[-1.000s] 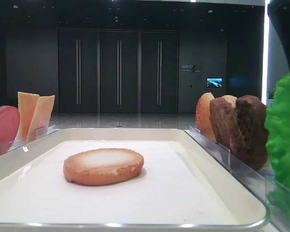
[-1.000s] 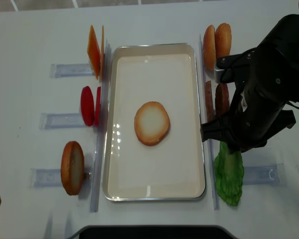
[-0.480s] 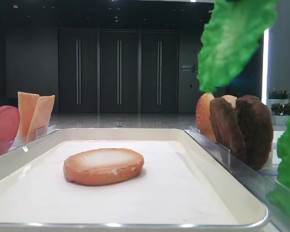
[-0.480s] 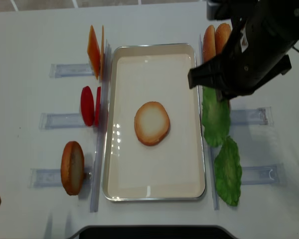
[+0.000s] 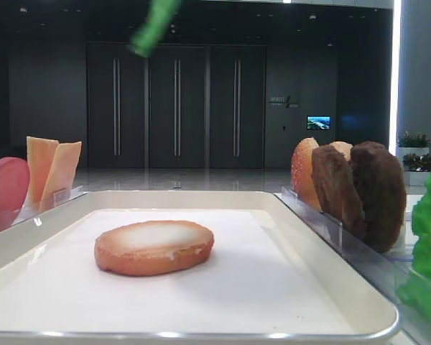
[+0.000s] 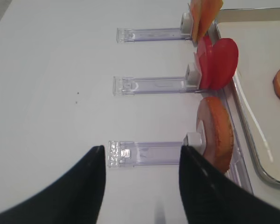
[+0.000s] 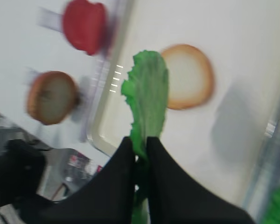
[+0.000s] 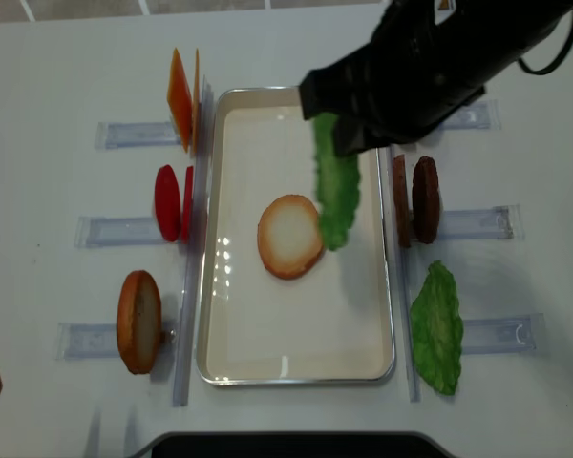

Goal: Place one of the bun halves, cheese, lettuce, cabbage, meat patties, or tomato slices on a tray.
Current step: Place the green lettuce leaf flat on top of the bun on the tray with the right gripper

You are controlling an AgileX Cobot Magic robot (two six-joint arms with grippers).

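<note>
My right gripper [image 7: 139,142] is shut on a green lettuce [image 8: 336,191] leaf, which hangs over the cream tray [image 8: 296,377] just right of the pale-faced bun half [image 8: 289,236] lying there. A second lettuce [image 8: 437,329] leaf stays in the right-hand holder, below the meat patties [image 8: 423,198]. Left of the tray stand the cheese [image 8: 180,98], the tomato slices [image 8: 169,202] and another bun half [image 8: 138,321]. My left gripper [image 6: 142,161] hovers open to the near left of the clear holder [image 6: 147,153] beside that bun half. Cabbage is out of view.
Clear plastic holders [image 8: 119,135] line both long sides of the tray on the white table. The black right arm [image 8: 430,57] covers the tray's far right corner and the holder there.
The right gripper has shut on a lettuce leaf, lifted it out of the right holder and carried it up and left over the tray. The left gripper has not moved.
</note>
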